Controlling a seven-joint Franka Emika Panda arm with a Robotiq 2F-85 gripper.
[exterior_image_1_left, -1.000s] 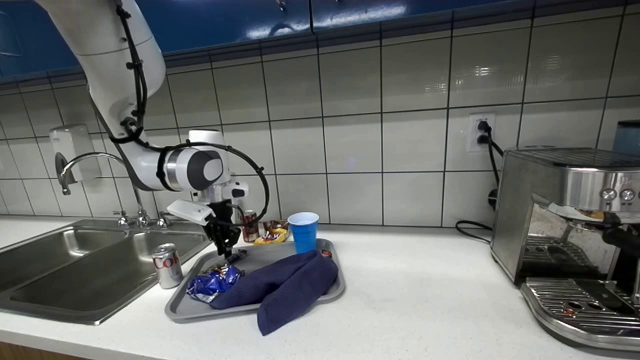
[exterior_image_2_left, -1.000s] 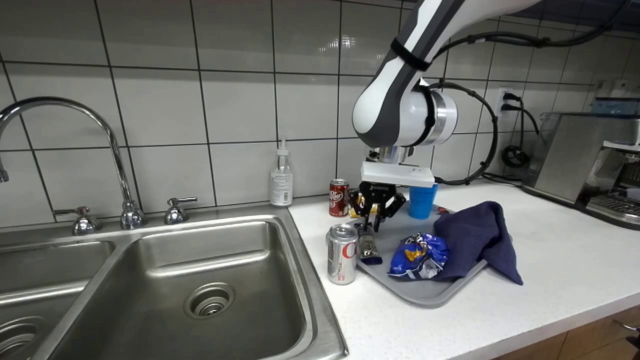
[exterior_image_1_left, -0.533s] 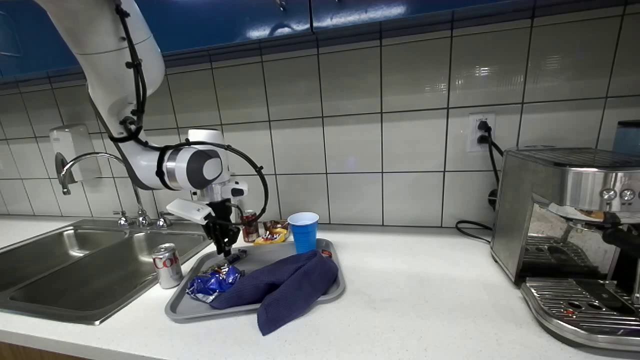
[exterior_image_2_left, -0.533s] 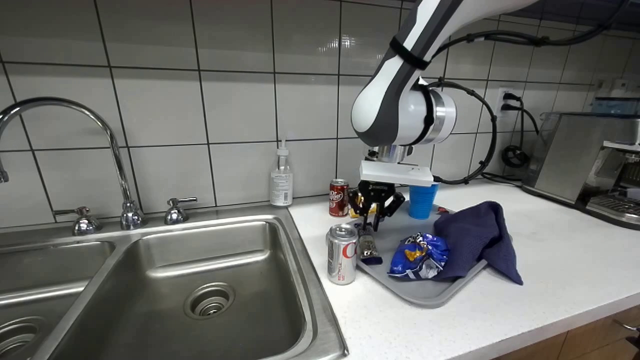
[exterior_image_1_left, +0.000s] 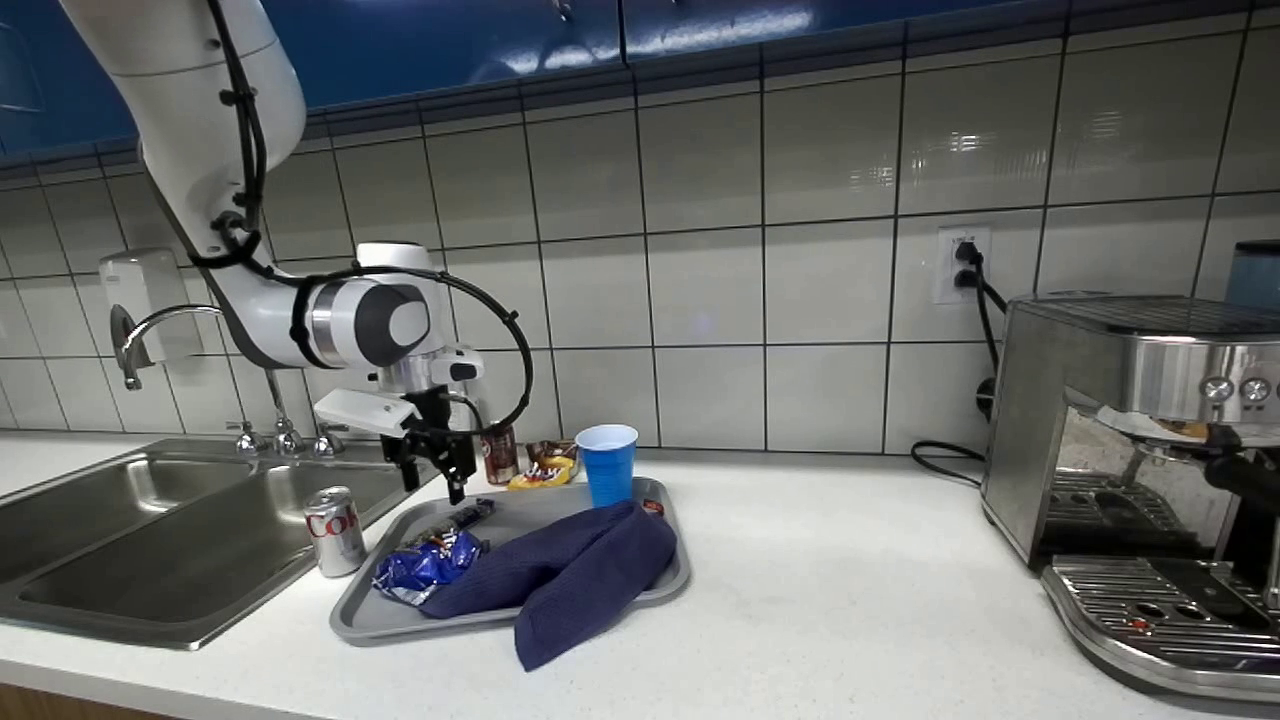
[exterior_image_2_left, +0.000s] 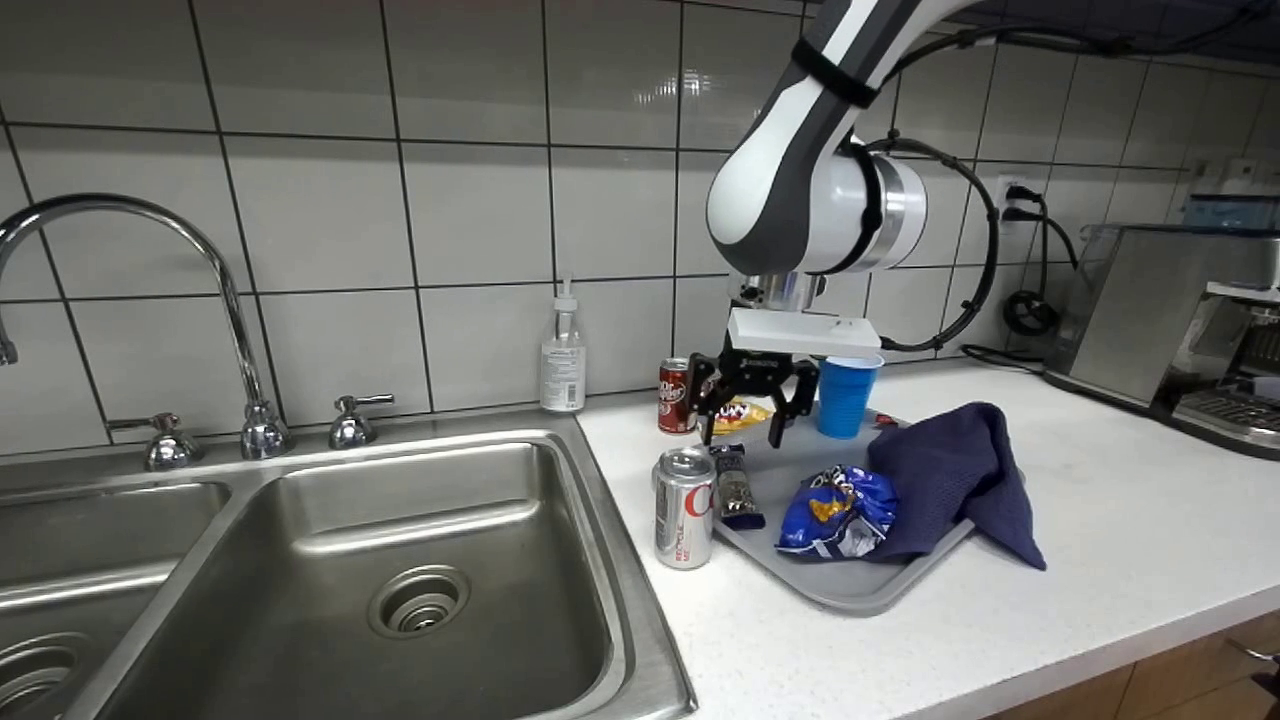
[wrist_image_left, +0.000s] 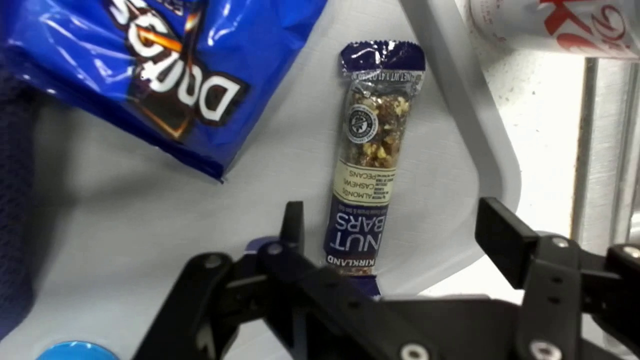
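Inside the gray tray (wrist_image_left: 430, 200), near its rim, lies a slim nut bar (wrist_image_left: 372, 160): half-clear wrapper baring nuts, cream label band, indigo ends, white lettering. The gripper (wrist_image_left: 395, 220) hangs above the tray, spread wide.

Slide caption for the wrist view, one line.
Open pincer above a wrapped nut bar on a gray tray, beside a blue Doritos bag.
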